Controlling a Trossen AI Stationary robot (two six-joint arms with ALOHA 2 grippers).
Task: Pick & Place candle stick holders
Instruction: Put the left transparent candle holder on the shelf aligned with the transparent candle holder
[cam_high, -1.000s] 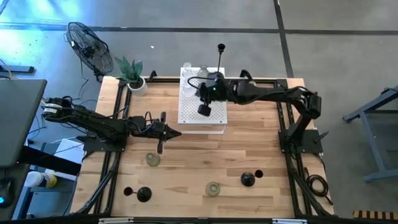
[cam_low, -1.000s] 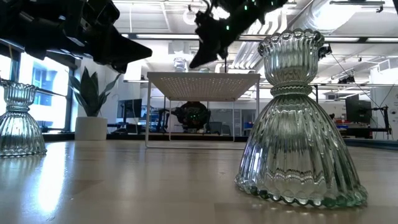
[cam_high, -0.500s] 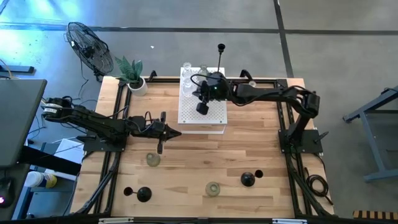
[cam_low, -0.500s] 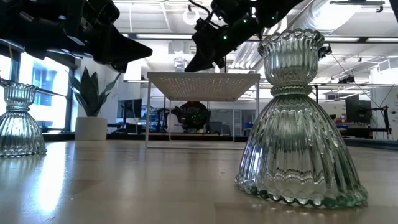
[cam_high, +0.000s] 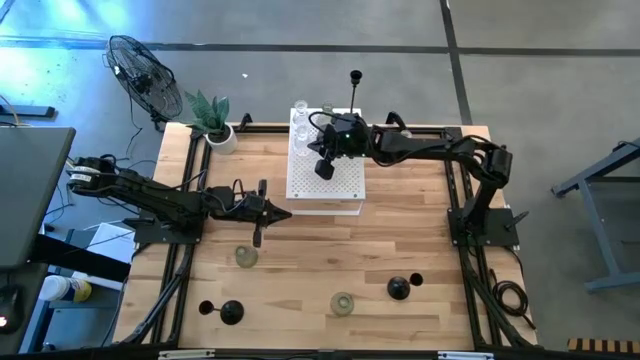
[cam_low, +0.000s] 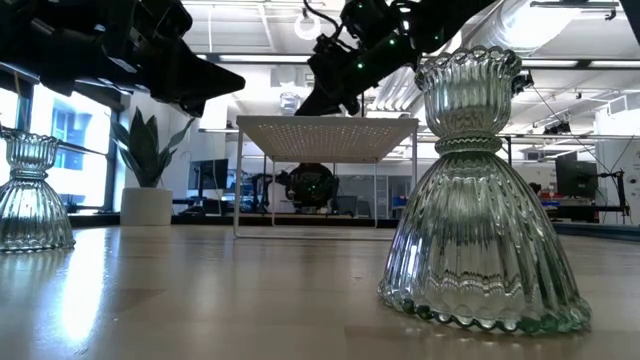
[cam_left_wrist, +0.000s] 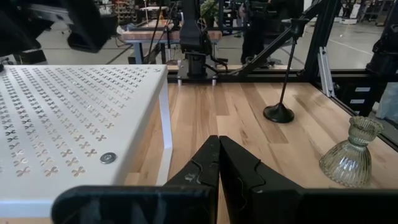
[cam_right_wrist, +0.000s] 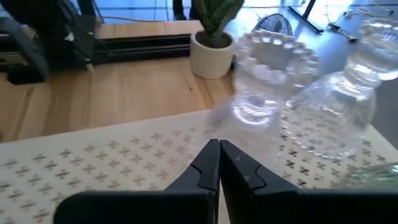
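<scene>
Three clear glass holders (cam_high: 300, 118) stand on the far end of the white perforated box (cam_high: 325, 190); all of them show in the right wrist view (cam_right_wrist: 273, 74). My right gripper (cam_high: 322, 170) is shut and hovers over the box, just short of them. My left gripper (cam_high: 282, 212) is shut and empty by the box's near left corner. Two greenish glass holders (cam_high: 246, 257) (cam_high: 343, 303) and two black holders (cam_high: 232, 312) (cam_high: 398, 289) stand on the table's near half. A tall black holder (cam_high: 355, 80) stands on the far right part of the box.
A potted green plant (cam_high: 212, 125) stands at the far left corner, with a fan (cam_high: 140, 70) beyond the table. The box stands on thin legs (cam_low: 236, 180) with room beneath. Bare wood (cam_high: 420, 220) lies right of the box and between the near holders.
My right gripper has moved over the box toward the table's far edge and slightly left, nearer the glass holders, staying shut. The holders have kept their places.
</scene>
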